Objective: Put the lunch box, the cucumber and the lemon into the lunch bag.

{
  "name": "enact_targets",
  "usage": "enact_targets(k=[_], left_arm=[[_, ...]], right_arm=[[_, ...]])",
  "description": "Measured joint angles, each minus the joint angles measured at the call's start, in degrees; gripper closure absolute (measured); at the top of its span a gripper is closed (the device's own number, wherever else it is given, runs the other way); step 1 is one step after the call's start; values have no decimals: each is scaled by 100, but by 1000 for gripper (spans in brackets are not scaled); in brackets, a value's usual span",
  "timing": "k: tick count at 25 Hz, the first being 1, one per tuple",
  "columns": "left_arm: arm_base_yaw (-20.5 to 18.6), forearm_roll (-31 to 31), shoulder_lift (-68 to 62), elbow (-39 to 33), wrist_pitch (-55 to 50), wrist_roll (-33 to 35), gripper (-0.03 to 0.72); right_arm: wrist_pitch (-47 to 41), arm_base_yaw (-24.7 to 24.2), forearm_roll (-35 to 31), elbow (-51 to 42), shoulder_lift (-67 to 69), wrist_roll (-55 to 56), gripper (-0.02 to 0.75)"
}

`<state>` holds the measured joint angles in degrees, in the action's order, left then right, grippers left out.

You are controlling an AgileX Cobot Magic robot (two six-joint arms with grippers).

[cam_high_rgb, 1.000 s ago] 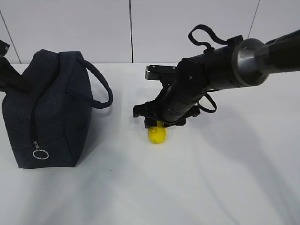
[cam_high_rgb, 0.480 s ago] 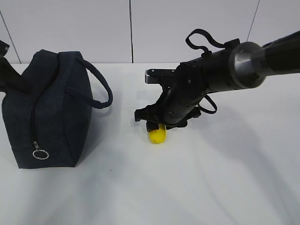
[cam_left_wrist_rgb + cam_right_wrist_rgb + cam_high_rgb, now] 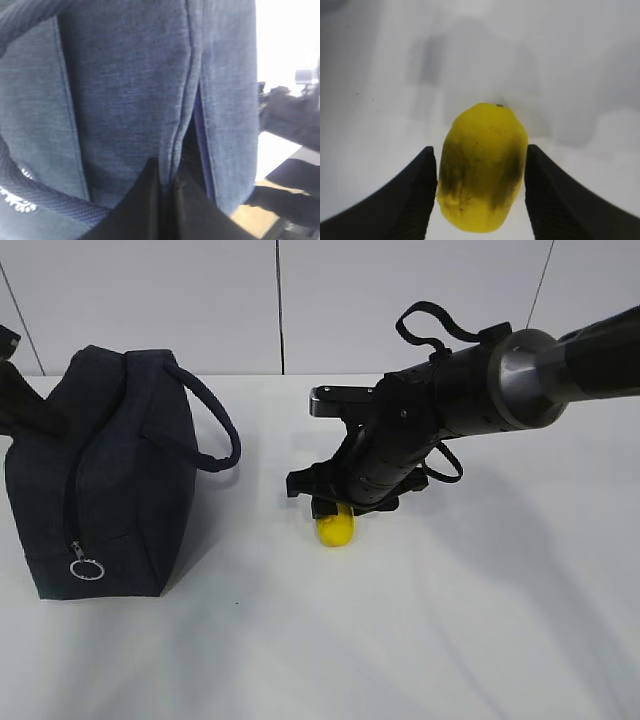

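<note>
Nearest the exterior camera: bare white worktop (image 3: 330,640). Lunch bag (image 3: 100,475) stands on it at left, dark navy, end face toward camera, zipper running down that face to a metal ring pull (image 3: 86,568) near the bottom edge. One loop handle (image 3: 215,420) droops off the bag's right side.

Mid worktop, well apart from the bag: lemon (image 3: 335,528), bright yellow, resting on the surface. Right gripper (image 3: 335,512) sits directly over it, arm reaching in from upper right. Right wrist view: both black fingers (image 3: 415,195) flank the lemon (image 3: 482,167), still open; gripper not yet clamped on the lemon.

Left gripper (image 3: 165,187): fingers together, pinching a fold of bag fabric beside the zipper seam (image 3: 197,115).

Far side: pale wall panels (image 3: 400,300).
</note>
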<state>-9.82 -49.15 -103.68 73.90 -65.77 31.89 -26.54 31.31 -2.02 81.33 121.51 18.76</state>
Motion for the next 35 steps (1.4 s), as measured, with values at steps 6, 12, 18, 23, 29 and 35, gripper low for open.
enact_targets(k=[6, 12, 18, 23, 29, 35], left_arm=[[0, -254, 0, 0, -59, 0, 689], [0, -538, 0, 0, -142, -9, 689], [0, -547, 0, 0, -170, -9, 689], [0, -547, 0, 0, -180, -9, 689], [0, -547, 0, 0, -180, 13, 689], [0, -547, 0, 0, -180, 22, 689]], right_arm=[[0, 0, 0, 0, 0, 49, 310], [20, 0, 7, 0, 0, 97, 311], [116, 0, 7, 0, 61, 140, 311], [124, 0, -71, 13, 156, 175, 310], [124, 0, -90, 13, 160, 183, 326], [138, 0, -71, 13, 160, 183, 388]])
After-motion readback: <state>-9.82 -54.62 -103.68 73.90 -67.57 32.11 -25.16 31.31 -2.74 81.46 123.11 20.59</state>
